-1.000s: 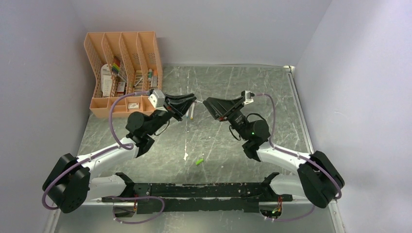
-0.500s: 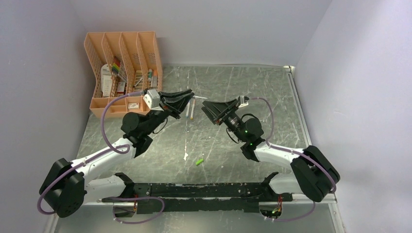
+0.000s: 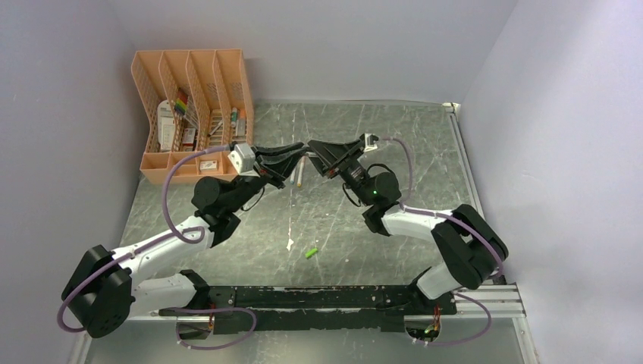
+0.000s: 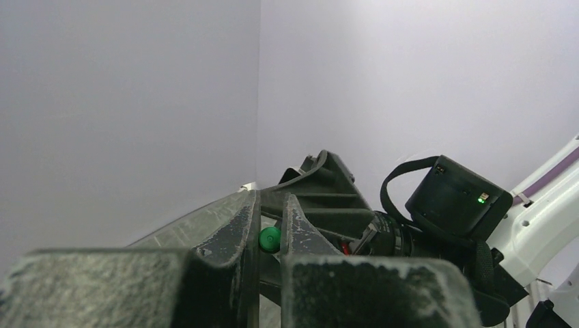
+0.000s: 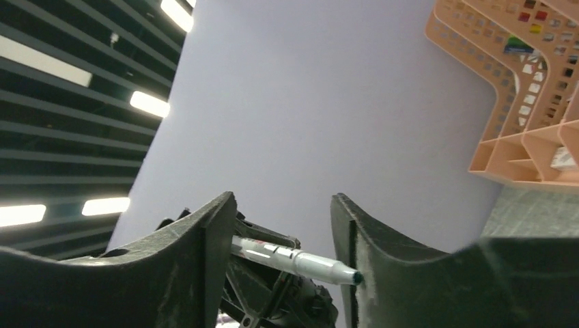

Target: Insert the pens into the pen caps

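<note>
Top view: both arms reach to mid-counter (image 3: 394,144), with the left gripper (image 3: 294,159) & right gripper (image 3: 317,150) nose to nose. Their tips are v. close or touching, can't tell which from here. Two spare pens lie on the counter just beside them. The green cap (image 3: 311,252) lies alone nearer the arm bases, well apart from both grippers. The peach organiser (image 3: 193,114) sits at the far left corner, not involved. Blue & orange caps aren't visible. Left wrist view: the left jaws are pressed nearly together w/ only a slit between. A round green dot (image 4: 269,239) sits in that slit, prob. the end of the held pen, but can't be sure. The right gripper is directly in front. Right wrist view: the right jaws are spread wide, pinching nothing. The green-tipped pen (image 5: 293,260) sticks out of the left gripper across the gap, its tip touching the inner face of one right finger. Step in hand, as I judge it: a pen pass or re-grip betw. the arms, no capping yet, since the matching cap is down on the counter. Next move calls for the right jaws to close square on the barrel w/o knocking it askew. The left should let go only once that grip is firm. Then fetch the cap & line the tip up w/ its mouth.
</note>
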You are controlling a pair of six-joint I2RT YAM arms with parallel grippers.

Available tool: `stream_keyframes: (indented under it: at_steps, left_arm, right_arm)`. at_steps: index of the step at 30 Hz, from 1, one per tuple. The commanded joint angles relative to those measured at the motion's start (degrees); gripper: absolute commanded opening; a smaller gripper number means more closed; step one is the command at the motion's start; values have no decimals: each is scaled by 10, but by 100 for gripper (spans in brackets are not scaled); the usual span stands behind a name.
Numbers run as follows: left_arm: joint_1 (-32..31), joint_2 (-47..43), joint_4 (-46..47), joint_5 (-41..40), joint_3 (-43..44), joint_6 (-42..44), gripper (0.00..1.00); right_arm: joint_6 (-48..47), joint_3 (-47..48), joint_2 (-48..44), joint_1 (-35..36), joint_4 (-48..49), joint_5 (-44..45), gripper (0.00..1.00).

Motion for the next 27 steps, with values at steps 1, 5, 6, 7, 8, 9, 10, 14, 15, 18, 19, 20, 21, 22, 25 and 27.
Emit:
stream_keyframes:
  at_steps: [1,5,6,7,8,9,10,14,15,18,19,20,21,22,25,27]
  left_arm:
    - [-9,11,1,-7,2,30,7]
    - [-16,25,-2,-31,-1,46,7]
    - [-16,28,0,-34,-2,47,7]
    - [-17,32,0,-33,-1,48,7]
    - [-18,36,-2,-33,1,49,7]
    - [-18,41,-5,-34,4,49,7]
    - [-20,44,-6,-36,6,50,7]
    - [-20,49,-19,-47,8,41,32]
    - [-20,48,-32,-52,12,33,39]
    - [-20,40,-93,-64,31,12,68]
    - [-19,34,-124,-68,41,5,76]
    - [-18,28,-161,-74,56,0,82]
    - [-17,22,-207,-81,76,-8,88]
    - [-15,17,-256,-90,99,-16,88]
    - [-9,8,-377,-73,168,-9,88]
    - [-4,3,-422,-40,202,-4,89]
  right_arm:
    - [44,15,24,-3,73,-7,47]
    - [60,11,18,-3,75,-5,37]
    - [60,10,14,-3,71,-5,32]
    - [58,9,11,-3,68,-5,26]
    - [58,7,8,-3,65,-3,18]
    - [59,6,6,-3,64,-2,15]
    - [61,4,5,-4,65,-1,11]
    - [79,-6,12,-10,102,-1,0]
    - [83,-9,15,-11,111,0,0]
    - [84,-17,15,-21,121,-1,0]
    - [81,-21,12,-26,122,-5,0]
    - [74,-25,9,-36,123,-10,0]
    - [66,-30,2,-42,122,-17,0]
    - [53,-35,-9,-56,113,-24,0]
    - [-29,-29,-67,-94,-5,-71,0]
    - [-125,3,-111,-119,-152,-119,0]
